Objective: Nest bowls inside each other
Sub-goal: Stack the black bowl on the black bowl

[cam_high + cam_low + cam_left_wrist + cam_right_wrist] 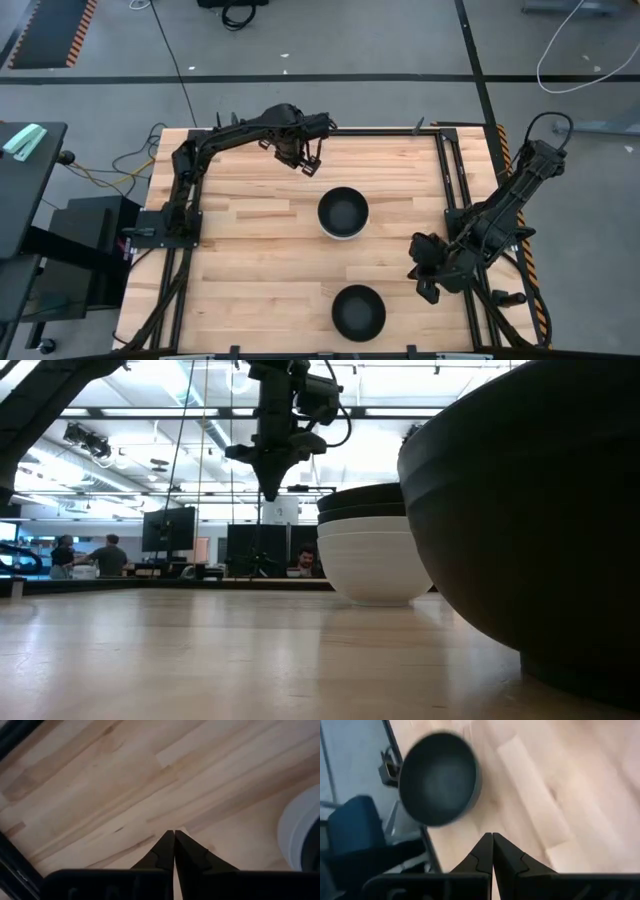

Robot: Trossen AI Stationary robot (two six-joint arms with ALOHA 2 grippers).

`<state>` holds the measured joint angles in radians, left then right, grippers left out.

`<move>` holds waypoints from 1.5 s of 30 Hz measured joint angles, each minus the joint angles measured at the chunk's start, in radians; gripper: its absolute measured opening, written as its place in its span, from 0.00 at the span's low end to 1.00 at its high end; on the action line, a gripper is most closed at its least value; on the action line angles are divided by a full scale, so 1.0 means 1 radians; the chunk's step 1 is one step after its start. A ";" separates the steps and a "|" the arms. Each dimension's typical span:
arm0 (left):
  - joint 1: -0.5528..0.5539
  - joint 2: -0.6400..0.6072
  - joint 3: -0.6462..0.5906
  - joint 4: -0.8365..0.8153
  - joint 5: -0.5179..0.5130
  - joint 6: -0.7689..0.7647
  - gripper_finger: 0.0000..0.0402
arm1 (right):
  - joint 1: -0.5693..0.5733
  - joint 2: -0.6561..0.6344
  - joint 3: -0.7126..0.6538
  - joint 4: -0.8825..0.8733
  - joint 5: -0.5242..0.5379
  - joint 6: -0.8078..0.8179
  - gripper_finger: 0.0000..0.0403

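Pale wooden planks form the table (260, 250), and two groups of bowls are seen on it. Near the table's middle a stack of bowls (343, 213) is set, with a black bowl uppermost inside a white one; in the low view the stack (375, 545) shows two dark rims above a white body. A single black bowl (358, 311) stands apart from it at the near edge, and its dark wall (530, 510) fills the right of the low view. The left arm is stretched from its base at the left side across the far edge, and the left gripper (305, 160) is held above bare wood to the far left of the stack, well clear of it; its fingers (165, 852) are pressed together with nothing between them, and a white rim (300, 835) is caught at the side of its wrist view. The right arm is folded low along the right side, and the right gripper (425, 275) is kept over the wood to the right of both groups, its fingers (485, 852) likewise pressed together and empty; the single black bowl (439, 779) is seen beyond them. Open wood is left across the whole left half of the table and between the two groups.
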<state>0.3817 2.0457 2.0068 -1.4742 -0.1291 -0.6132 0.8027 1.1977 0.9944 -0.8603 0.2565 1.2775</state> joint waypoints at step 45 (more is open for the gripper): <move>0.018 0.000 0.000 0.016 0.116 0.050 0.11 | -0.238 0.502 0.259 0.024 -0.344 -0.410 0.24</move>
<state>0.3996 2.0460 2.0068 -1.4582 -0.0132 -0.5635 0.5649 1.7000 1.2533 -0.8363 -0.0875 0.8673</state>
